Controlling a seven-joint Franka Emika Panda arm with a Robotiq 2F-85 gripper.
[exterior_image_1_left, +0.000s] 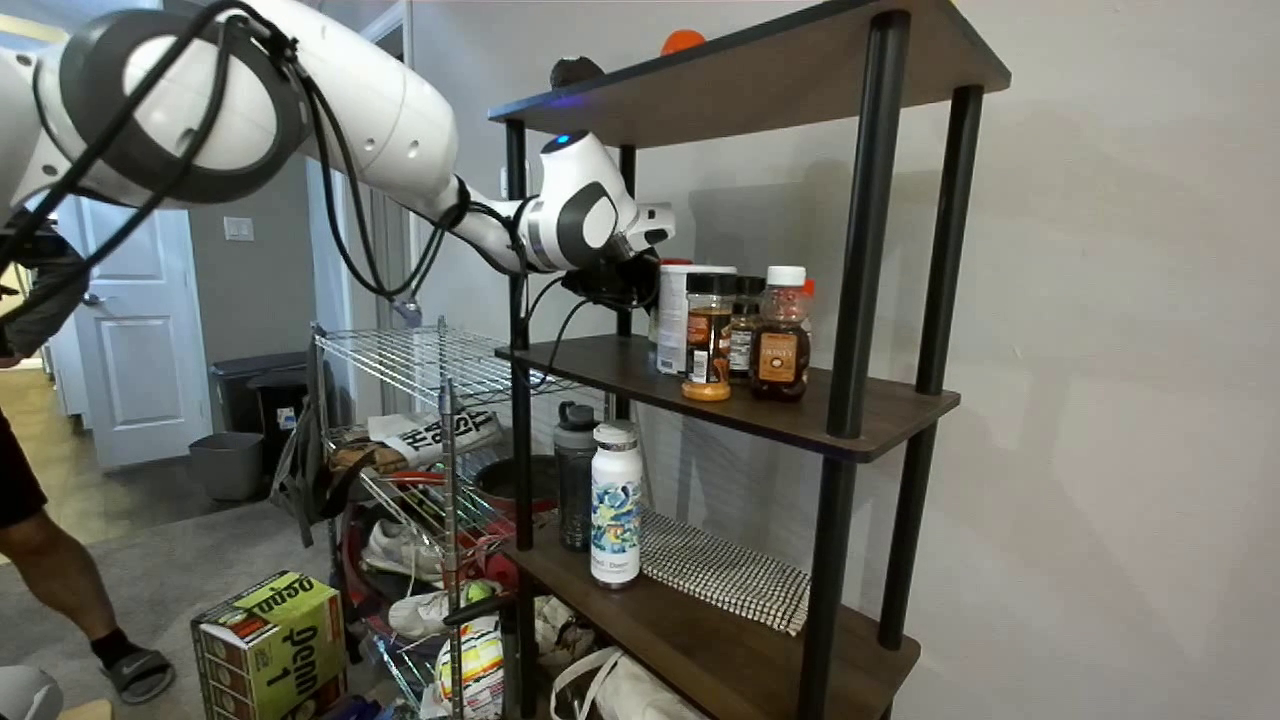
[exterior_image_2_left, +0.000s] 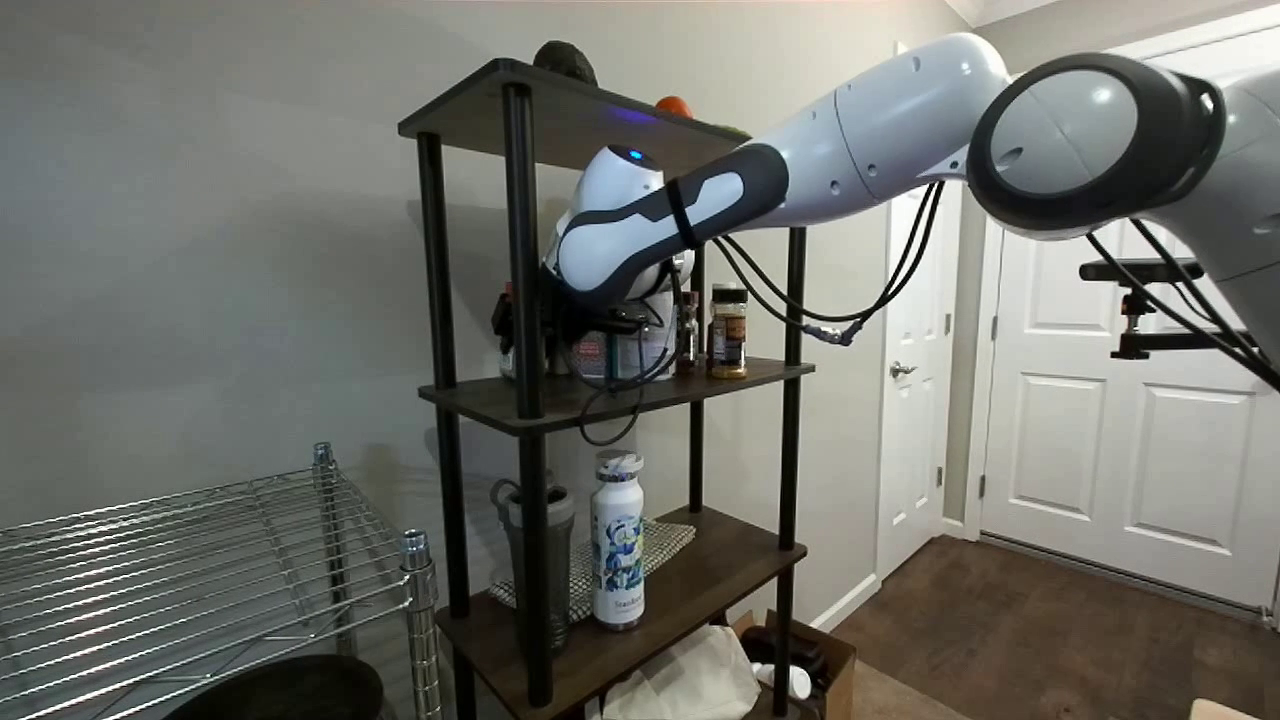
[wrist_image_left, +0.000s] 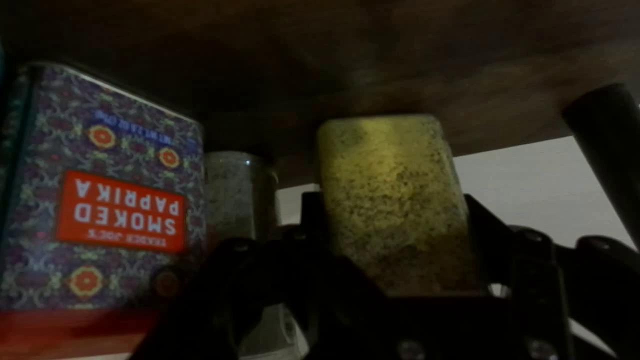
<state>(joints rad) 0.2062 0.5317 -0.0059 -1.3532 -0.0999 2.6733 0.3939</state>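
A clear jar of yellow, dark-speckled seasoning (wrist_image_left: 387, 160) stands between the black fingers of my gripper (wrist_image_left: 392, 210) in the wrist view, one finger against each side. That picture is upside down, so the middle shelf board (wrist_image_left: 300, 65) shows at its top. Whether the jar touches the board I cannot tell. Beside it are another glass jar (wrist_image_left: 232, 195) and a smoked paprika tin (wrist_image_left: 120, 210). In an exterior view the gripper (exterior_image_1_left: 615, 285) is a dark shape left of a white canister (exterior_image_1_left: 672, 335); the held jar is hidden there.
A seasoning shaker (exterior_image_1_left: 708, 340) and a honey bottle (exterior_image_1_left: 780, 345) stand at the board's front. Black posts (exterior_image_2_left: 525, 250) frame the shelf, with the top board (exterior_image_1_left: 760, 85) just above the wrist. Bottles (exterior_image_2_left: 618, 550) stand below. A wire rack (exterior_image_2_left: 200, 570) adjoins the shelf.
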